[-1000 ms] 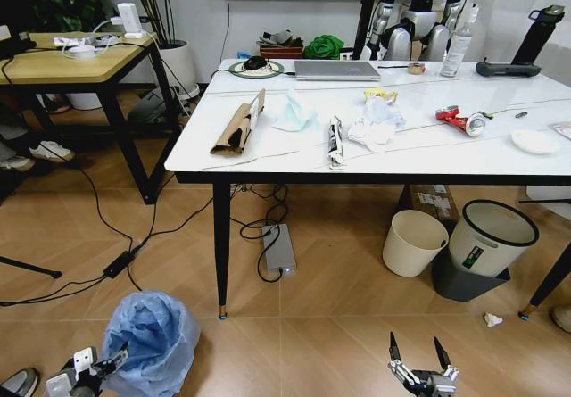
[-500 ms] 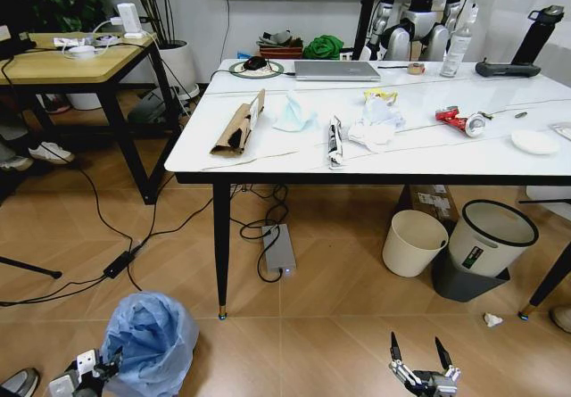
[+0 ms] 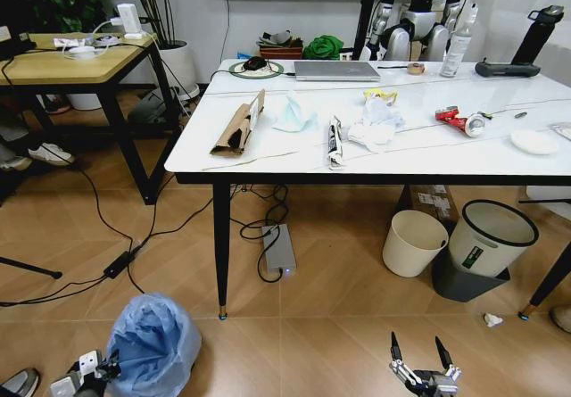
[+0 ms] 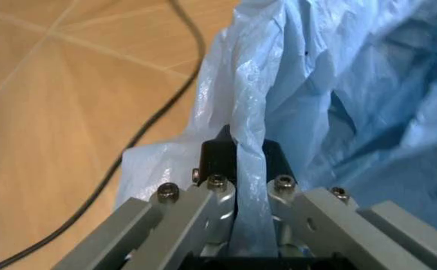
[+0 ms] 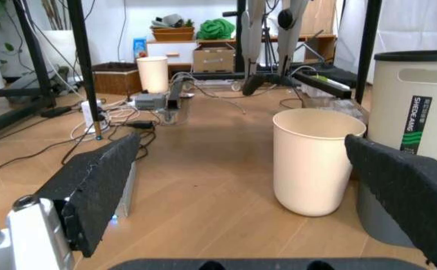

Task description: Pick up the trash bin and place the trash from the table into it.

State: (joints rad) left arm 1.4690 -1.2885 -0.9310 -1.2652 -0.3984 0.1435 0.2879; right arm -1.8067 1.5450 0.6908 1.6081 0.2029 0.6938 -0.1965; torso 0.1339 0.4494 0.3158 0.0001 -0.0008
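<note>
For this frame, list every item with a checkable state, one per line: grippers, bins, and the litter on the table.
left gripper: shut on the trash bin's liner, low beside the bin
right gripper: open, empty, low over the floor
trash bin: upright on the floor, blue liner crinkled
trash: lying on the table, none picked up
table: littered
cream bin: upright under the table
grey bin: upright, beside the cream bin

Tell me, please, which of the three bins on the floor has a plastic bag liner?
The trash bin held by the left gripper: crinkled light-blue liner. The cream bin and grey bin under the table are bare.
</note>
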